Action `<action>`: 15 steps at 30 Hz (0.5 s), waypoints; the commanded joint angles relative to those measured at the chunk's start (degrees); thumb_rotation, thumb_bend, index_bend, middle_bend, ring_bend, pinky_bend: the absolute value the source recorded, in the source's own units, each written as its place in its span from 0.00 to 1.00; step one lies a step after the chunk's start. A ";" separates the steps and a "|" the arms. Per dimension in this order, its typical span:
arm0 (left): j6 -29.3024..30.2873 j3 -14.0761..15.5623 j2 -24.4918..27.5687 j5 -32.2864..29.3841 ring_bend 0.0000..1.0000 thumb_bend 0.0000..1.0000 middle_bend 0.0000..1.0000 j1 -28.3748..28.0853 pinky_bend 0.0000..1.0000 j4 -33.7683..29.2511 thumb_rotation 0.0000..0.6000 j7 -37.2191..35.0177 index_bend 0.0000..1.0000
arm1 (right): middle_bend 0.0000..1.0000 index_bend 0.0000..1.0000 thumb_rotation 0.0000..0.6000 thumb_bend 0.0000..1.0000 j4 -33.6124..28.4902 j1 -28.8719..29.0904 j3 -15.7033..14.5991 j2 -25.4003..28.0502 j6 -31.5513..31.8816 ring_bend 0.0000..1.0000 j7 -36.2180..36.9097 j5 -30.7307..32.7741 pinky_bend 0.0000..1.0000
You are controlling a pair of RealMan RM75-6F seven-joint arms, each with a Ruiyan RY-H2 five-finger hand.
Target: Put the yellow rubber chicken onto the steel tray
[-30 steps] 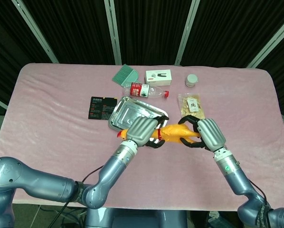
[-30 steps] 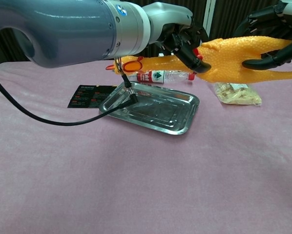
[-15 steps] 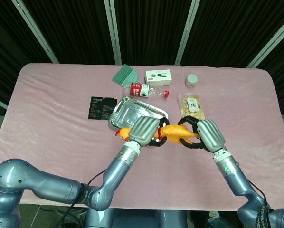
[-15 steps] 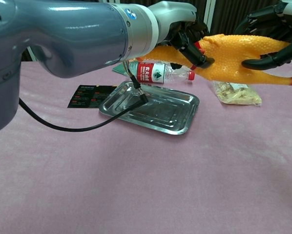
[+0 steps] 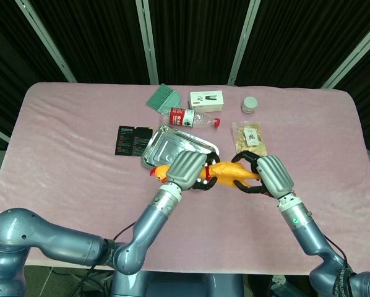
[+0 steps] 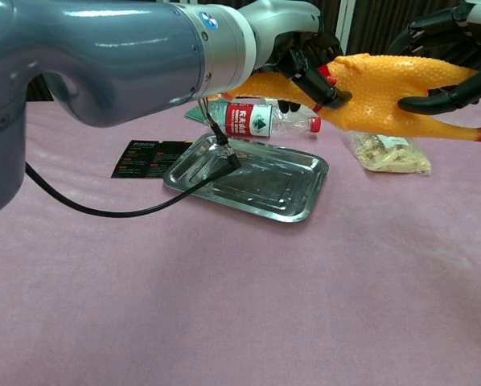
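Tray: we find the steel tray (image 5: 172,145) mid-tabletop (image 5: 61,142), with the card (image 5: 133,139) just to its left.
Chicken: we see the rubber chicken (image 6: 385,84) held off the tabletop, near the tray's front right edge, between the left hand (image 5: 186,168) and right hand (image 5: 273,174).
Bottle: the bottle (image 5: 191,117) lies just behind the tray.
Back row: brush (image 5: 161,98), box (image 5: 207,99), jar (image 5: 250,104), left to right.
Bag: the snack bag (image 5: 249,137) sits right of the tray.

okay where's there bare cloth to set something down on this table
Bare cloth runs left of the black card, right of the snack bag, and along the near edge. It is crowded at the back centre: brush, box, bottle, jar, tray.
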 commanded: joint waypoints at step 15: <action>-2.22 -0.37 3.17 -1.49 0.38 0.12 0.28 0.57 0.40 -2.22 1.00 0.34 0.17 | 0.85 1.00 1.00 0.41 0.04 -0.40 1.44 -0.88 2.10 0.79 -4.79 2.54 0.77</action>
